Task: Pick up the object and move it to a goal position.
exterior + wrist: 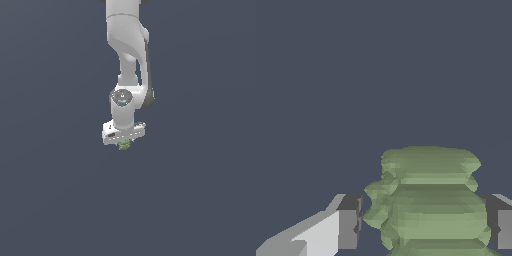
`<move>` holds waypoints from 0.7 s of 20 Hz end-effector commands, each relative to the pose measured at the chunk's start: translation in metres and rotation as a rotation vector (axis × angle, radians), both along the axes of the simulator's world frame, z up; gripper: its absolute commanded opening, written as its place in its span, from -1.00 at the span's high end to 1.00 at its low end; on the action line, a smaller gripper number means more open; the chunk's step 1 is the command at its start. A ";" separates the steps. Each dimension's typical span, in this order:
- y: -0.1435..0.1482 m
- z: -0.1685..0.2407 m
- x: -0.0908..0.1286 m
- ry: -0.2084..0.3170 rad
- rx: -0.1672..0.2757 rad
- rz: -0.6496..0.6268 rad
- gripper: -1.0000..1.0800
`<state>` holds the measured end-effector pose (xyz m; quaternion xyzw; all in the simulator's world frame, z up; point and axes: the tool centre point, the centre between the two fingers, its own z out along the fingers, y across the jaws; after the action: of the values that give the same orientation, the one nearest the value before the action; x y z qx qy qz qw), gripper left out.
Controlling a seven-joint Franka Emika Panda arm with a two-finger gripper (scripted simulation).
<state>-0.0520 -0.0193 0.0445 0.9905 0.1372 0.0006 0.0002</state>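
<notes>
In the exterior view the plain dark surface (55, 200) spreads unbroken to every edge of the frame, so the way is open on all sides of the pincer (124, 142). Only the olive-green blob (124, 145) occupies the space at its tip. In the wrist view the blob (428, 200) fills the gap between the fingers (348, 227), with bare ground beyond.

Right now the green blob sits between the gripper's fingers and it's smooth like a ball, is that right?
Not quite. The blob is between the gripper's fingers, but it isn't smooth: the wrist view shows a lumpy, ridged surface. The rest holds.
</notes>
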 end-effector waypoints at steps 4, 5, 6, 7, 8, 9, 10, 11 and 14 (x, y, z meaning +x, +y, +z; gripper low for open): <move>-0.008 0.004 -0.004 0.000 0.000 0.000 1.00; -0.012 0.006 -0.006 0.000 0.000 0.000 1.00; -0.016 0.008 -0.009 0.000 0.000 0.000 1.00; -0.021 0.011 -0.011 0.000 0.000 0.000 1.00; -0.027 0.014 -0.014 0.000 0.000 0.000 1.00; -0.033 0.017 -0.017 0.001 0.000 0.000 1.00; -0.040 0.021 -0.021 0.001 0.000 0.000 1.00; -0.045 0.024 -0.023 0.001 0.000 0.000 1.00; -0.058 0.030 -0.030 0.001 0.000 0.000 1.00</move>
<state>-0.0780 -0.0712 0.0715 0.9906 0.1366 0.0004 0.0002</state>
